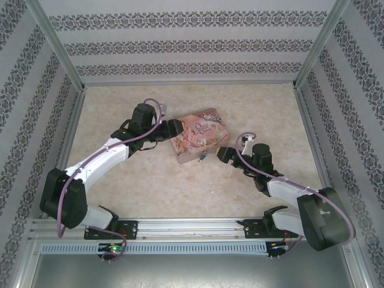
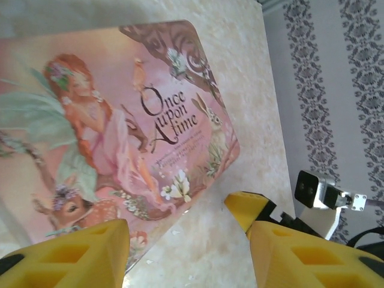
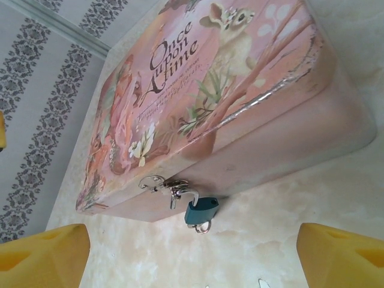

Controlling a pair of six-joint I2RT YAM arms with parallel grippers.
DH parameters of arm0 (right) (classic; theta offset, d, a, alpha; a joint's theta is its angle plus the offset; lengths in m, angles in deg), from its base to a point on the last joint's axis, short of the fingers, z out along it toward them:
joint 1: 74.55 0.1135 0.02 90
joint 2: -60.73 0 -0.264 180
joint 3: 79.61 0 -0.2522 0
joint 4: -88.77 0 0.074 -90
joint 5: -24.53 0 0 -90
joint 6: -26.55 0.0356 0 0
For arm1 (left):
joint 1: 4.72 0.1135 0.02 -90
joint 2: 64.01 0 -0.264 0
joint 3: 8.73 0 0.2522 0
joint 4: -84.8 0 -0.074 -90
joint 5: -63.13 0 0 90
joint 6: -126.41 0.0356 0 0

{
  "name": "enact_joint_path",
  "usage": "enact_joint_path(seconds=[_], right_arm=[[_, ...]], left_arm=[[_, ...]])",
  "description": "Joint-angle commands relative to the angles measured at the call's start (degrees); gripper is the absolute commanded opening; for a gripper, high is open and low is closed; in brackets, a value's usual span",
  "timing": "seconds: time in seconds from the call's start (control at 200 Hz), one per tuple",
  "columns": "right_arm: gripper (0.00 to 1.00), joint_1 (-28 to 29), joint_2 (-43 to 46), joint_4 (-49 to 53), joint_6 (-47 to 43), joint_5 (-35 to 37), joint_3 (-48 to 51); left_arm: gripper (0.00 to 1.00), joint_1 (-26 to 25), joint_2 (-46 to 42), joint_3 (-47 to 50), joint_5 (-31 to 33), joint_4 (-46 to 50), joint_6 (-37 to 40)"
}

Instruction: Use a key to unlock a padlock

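Hovering my right gripper (image 3: pixel 192 264), jaws apart, padlock (image 3: pixel 201 211) at 12 o'clock; left gripper (image 2: pixel 186 258) apart too; approach stage, likely needing the key next.

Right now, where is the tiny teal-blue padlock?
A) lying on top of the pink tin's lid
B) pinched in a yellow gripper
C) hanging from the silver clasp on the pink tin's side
C: the tiny teal-blue padlock hangs from the silver clasp on the side wall of the flat pink illustrated tin box, just above the tabletop.
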Motion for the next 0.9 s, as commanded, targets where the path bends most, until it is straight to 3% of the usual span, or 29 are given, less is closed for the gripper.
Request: enact_joint_path(seconds=[0.0, 0.33, 0.894], right_arm=[[0.88, 1.16, -0.45, -2.95, -2.78, -2.3, 0.24], [0.88, 6.23, -6.62, -6.61, -4.86, -2.09, -2.5], [0.86, 8.03, -17.16, -13.85, -5.92, -2.81, -4.6]], left_arm=[[0.54, -1.14, 2.29, -3.06, -4.43, 0.58, -0.4], [0.47, -2.5, 10.41, -6.49, -9.76, -2.42, -1.33], [0.46, -2.73, 15.21, -4.21, -7.15, -0.83, 1.74]])
